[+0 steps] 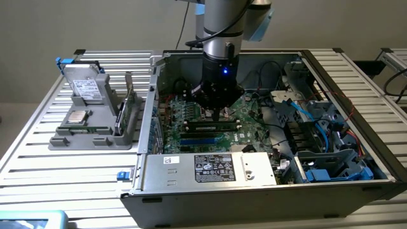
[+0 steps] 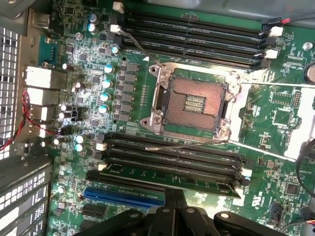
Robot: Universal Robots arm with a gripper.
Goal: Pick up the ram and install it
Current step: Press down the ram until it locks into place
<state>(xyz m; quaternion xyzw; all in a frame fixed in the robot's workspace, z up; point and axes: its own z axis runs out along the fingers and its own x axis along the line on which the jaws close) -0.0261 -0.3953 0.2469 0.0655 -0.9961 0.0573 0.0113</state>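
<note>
Gripper (image 2: 173, 196): jaws together, positioned directly above the ram (image 2: 167, 176) with no visible gap between them. The ram lies along the nearest black slot on the motherboard (image 2: 275, 118), beside the blue slot (image 2: 123, 196). Beyond: 3 more black slots, then the CPU socket (image 2: 194, 104).
</note>
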